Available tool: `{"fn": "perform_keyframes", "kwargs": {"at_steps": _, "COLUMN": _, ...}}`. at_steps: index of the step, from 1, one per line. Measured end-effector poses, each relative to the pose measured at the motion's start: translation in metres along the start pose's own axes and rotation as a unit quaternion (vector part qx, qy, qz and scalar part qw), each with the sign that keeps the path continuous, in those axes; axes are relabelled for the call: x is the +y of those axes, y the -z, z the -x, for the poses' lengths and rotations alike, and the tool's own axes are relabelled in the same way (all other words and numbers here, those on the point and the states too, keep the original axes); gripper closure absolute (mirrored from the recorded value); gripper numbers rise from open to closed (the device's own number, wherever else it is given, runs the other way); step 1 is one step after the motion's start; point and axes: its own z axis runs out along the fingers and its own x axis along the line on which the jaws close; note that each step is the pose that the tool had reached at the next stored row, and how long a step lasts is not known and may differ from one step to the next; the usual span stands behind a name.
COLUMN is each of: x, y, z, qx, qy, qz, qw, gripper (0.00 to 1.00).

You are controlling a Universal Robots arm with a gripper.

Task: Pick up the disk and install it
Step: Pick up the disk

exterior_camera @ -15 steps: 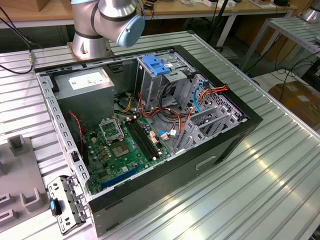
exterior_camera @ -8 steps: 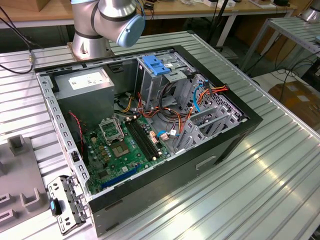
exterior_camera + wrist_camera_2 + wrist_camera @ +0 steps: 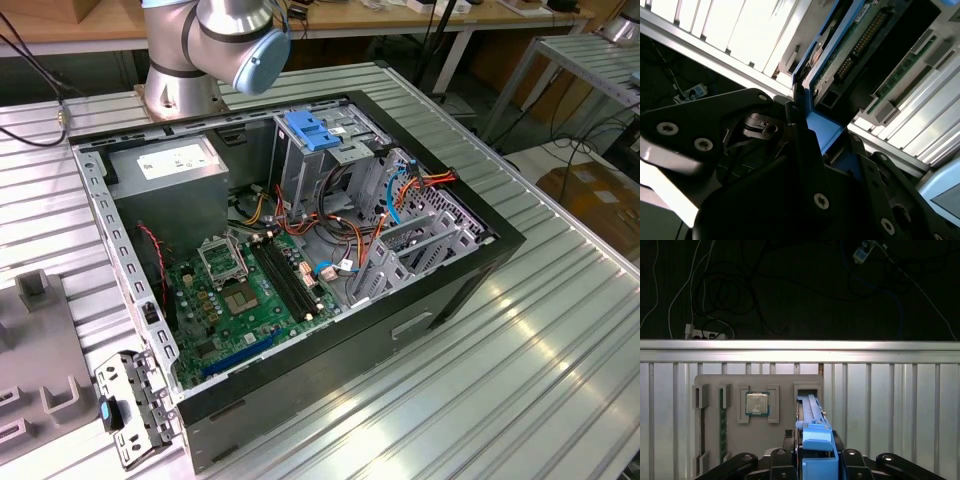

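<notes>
Step in hand, judged: pick-up. At lower centre of the first wrist view, the gripper (image 3: 815,465) is clamped on the disk (image 3: 812,432), which stands on edge at a slot of the grey tray (image 3: 785,382). Whether it is seated or clear cannot be told. Withdrawal calls for a straight, untilted pull.

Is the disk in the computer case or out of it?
Out: the pincer holds the disk on edge over the grey parts tray.
</notes>
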Motion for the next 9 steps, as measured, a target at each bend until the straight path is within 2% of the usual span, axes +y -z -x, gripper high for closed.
{"fn": "perform_keyframes", "kwargs": {"at_steps": 9, "x": -0.0001, "y": 0.0033, "z": 0.0, "qx": 0.0, "qy": 0.0, "qz": 0.0001, "qw": 1.0, "gripper": 0.63}}
